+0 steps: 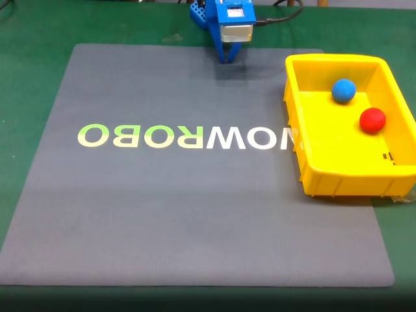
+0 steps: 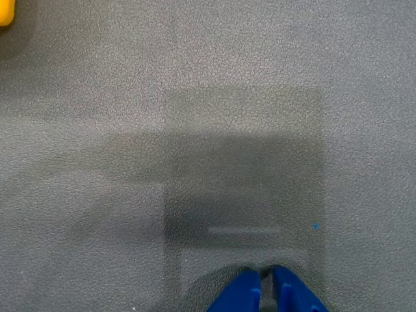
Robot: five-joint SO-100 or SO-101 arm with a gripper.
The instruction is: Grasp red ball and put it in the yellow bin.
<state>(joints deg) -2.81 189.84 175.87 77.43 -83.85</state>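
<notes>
Two balls lie inside the yellow bin, and neither is anywhere near my pincer. In the fixed view the bin stands well off to the right of my pincer and somewhat nearer the camera, resting on the right part of the grey mat with its right side reaching past the mat's edge. The red ball sits on the bin floor toward the right wall, farther from my pincer than the blue ball, which lies up and left of it. The two are close together but not touching.

My pincer hangs at the far edge of the mat, tips pointing down, clenched and grasping nothing. In the wrist view its two blue fingertips come in from the bottom edge, pressed nearly together with just a thin dark slit between them, and bare grey mat spreads ahead of them with my own shadow on it. A sliver of the yellow bin peeks in at the top left corner there. Pale letters printed on the mat run across its middle, nearer the camera than my pincer in the fixed view. Green table surrounds the mat.
</notes>
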